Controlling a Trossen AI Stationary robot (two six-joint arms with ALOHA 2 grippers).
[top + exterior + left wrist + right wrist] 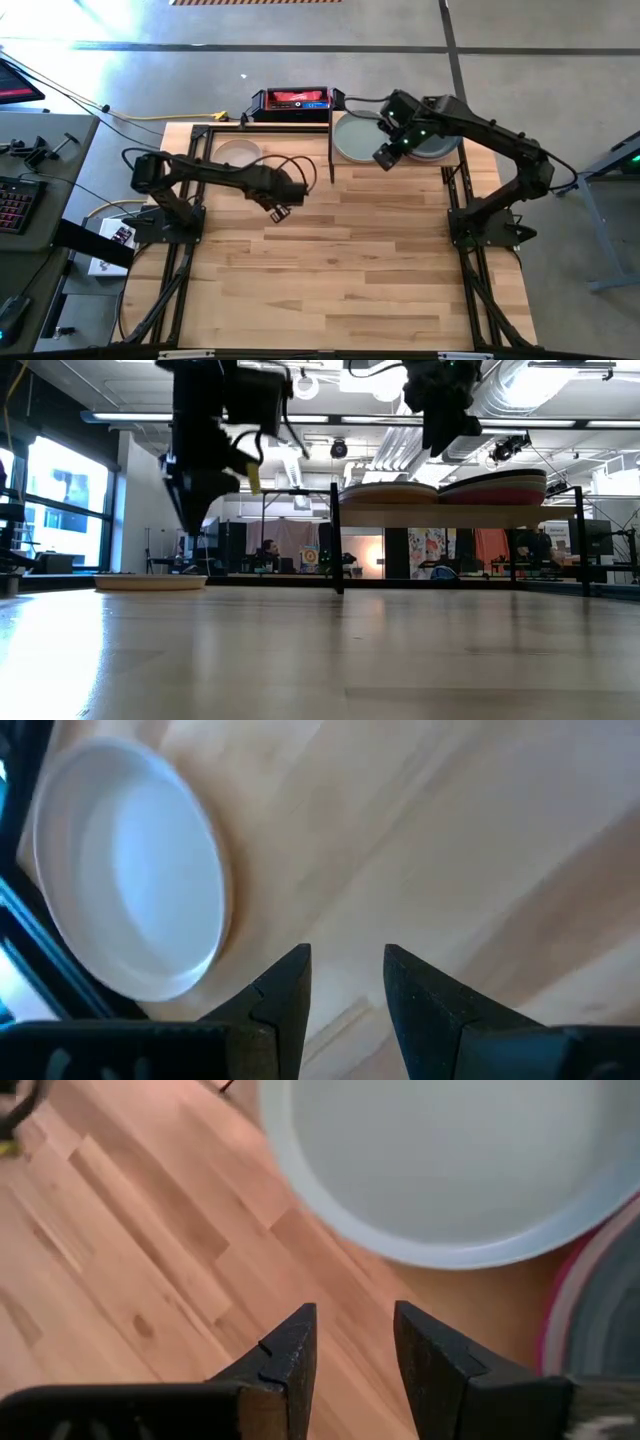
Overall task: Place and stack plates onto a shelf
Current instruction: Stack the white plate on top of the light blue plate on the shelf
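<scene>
My left gripper hangs over bare tabletop, fingers apart and empty, with the cream plate at its 11 o'clock. Farther back, my right gripper is parted too, over the shelf edge beside the pale green plate.

No legible text or labels.

red-and-black case behind table, keyboard on side desk
</scene>
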